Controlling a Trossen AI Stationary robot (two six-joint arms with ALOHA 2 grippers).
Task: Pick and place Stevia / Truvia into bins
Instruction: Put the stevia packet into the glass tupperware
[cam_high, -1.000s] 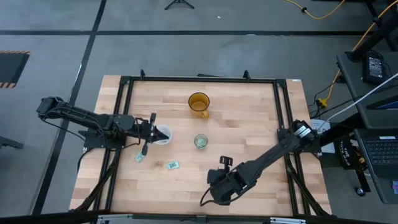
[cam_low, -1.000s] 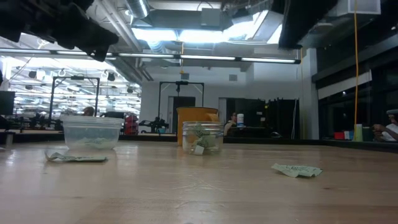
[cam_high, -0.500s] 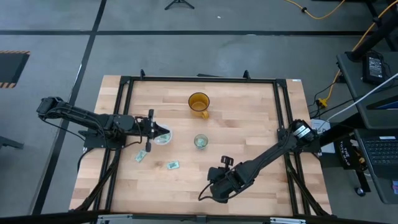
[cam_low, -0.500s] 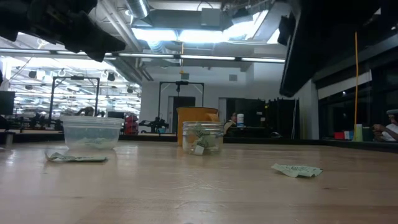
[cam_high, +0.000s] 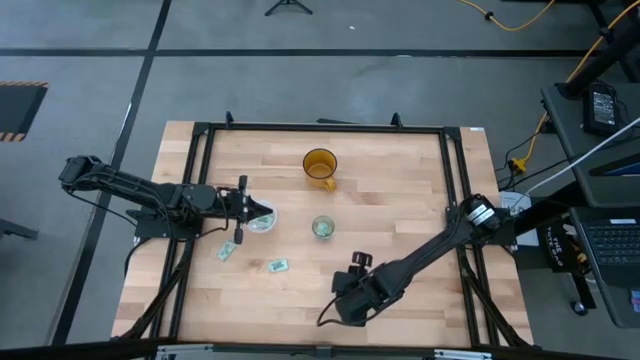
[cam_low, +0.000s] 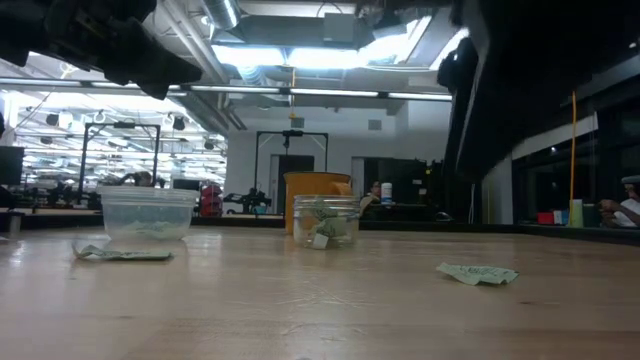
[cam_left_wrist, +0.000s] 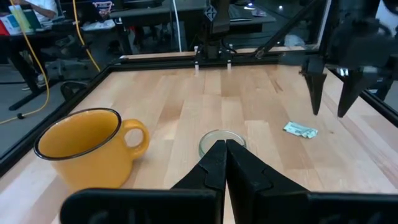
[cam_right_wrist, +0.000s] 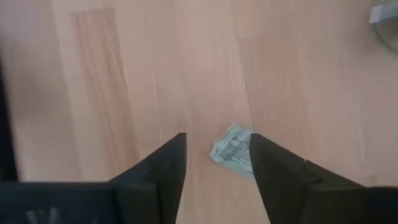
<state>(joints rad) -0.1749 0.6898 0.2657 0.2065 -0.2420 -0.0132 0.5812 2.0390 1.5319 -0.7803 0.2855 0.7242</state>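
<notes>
Stevia packet (cam_right_wrist: 235, 151) lies flat on the worktop (cam_high: 400, 200), just under my right pincer (cam_right_wrist: 214, 163), whose fingers are spread apart. Next I must go down and pinch it. My left pincer (cam_left_wrist: 225, 163) is closed over the clear cup (cam_high: 262, 220).

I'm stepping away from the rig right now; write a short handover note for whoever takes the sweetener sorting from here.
Left gripper: shut, over the clear plastic cup on the table's left side.
Right gripper: open, poised above a loose sachet near the table's front edge; nothing held.
Small silvery cup: mid-table, sachets already inside. The clear cup also seems to hold some.
Amber mug: toward the far edge, not a bin.
Left to do: the sachet under the right gripper, plus two more on the wood, one just in front of the clear cup and one to its right.
</notes>
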